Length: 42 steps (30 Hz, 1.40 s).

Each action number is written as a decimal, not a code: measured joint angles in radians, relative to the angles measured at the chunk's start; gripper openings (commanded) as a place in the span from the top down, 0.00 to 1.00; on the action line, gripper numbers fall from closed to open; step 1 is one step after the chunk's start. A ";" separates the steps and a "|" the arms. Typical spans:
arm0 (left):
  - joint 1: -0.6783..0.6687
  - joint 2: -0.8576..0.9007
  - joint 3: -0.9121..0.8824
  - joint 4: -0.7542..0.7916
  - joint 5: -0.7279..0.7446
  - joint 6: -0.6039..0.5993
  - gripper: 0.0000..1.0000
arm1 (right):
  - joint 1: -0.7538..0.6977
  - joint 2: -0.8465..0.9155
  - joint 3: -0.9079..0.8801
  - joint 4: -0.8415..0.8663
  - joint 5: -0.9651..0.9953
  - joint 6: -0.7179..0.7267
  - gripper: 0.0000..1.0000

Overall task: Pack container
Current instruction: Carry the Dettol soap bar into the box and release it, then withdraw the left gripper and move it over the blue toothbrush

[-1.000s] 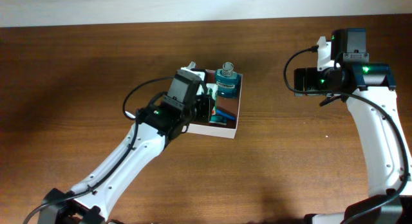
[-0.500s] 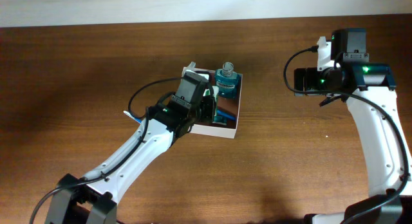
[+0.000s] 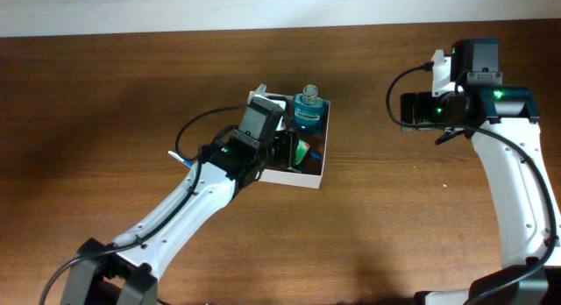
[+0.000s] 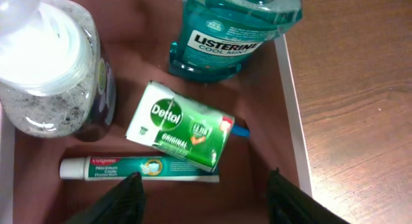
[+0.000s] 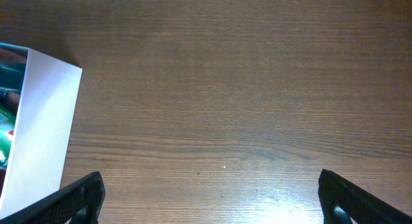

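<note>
We see the container (image 4: pixel 293 121), a shallow white-walled box with a brownish-pink floor, sitting directly beneath the left claw (image 4: pixel 205 185). The claw's two dark fingers are partly open with nothing between them.

Just ahead of the fingers a green Dettol soap pack (image 4: pixel 180 124) lies tilted on the floor. It overlaps a toothpaste tube (image 4: pixel 138 168) and a blue toothbrush (image 4: pixel 239 129). Half a second ago the overhead view showed no green there, so we judge the soap has just been let go and one more item is packed.

Farther ahead stands a Listerine bottle (image 4: pixel 225 37), with a clear bottle (image 4: pixel 51 76) to its left.

The box wall runs close beside the claw's right-hand finger, so straight up looks the freest way out.

The right claw (image 5: pixel 209 185), wide open and also empty, hangs over bare table (image 5: pixel 225 89). The container's wall is at its far left.
</note>
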 measured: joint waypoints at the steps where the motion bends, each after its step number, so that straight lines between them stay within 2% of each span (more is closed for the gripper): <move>1: 0.000 -0.009 0.000 -0.008 0.000 0.000 0.42 | 0.000 0.000 0.000 0.000 0.000 0.000 0.02; 6: 0.018 -0.103 0.002 -0.104 -0.032 0.000 0.42 | 0.000 0.000 0.000 0.000 0.000 0.000 0.02; 9: 0.062 -0.188 0.014 -0.229 -0.092 -0.013 0.43 | 0.000 0.000 0.000 0.001 0.000 0.000 0.02; 13: 0.125 -0.245 0.015 -0.375 -0.166 -0.026 0.49 | 0.000 0.000 0.000 0.000 0.000 0.000 0.01; 17: 0.188 -0.249 0.015 -0.484 -0.292 -0.067 0.59 | 0.000 0.000 0.000 0.000 0.000 0.000 0.01; 21: 0.253 -0.249 0.015 -0.494 -0.348 -0.142 0.60 | 0.000 0.000 0.000 0.000 0.000 0.000 0.02; 24: 0.278 -0.248 0.015 -0.494 -0.366 -0.202 0.70 | 0.000 0.000 0.000 0.000 0.000 0.000 0.02; 32: 0.291 -0.172 0.014 -0.457 -0.365 -0.363 0.78 | 0.000 0.000 0.000 0.000 0.000 -0.001 0.02; 36: 0.291 -0.085 0.013 -0.423 -0.337 -0.389 0.81 | 0.000 0.000 0.000 0.000 0.000 0.000 0.01; 42: 0.291 0.046 0.013 -0.383 -0.319 -0.399 0.80 | 0.000 0.000 0.000 0.000 0.000 0.000 0.02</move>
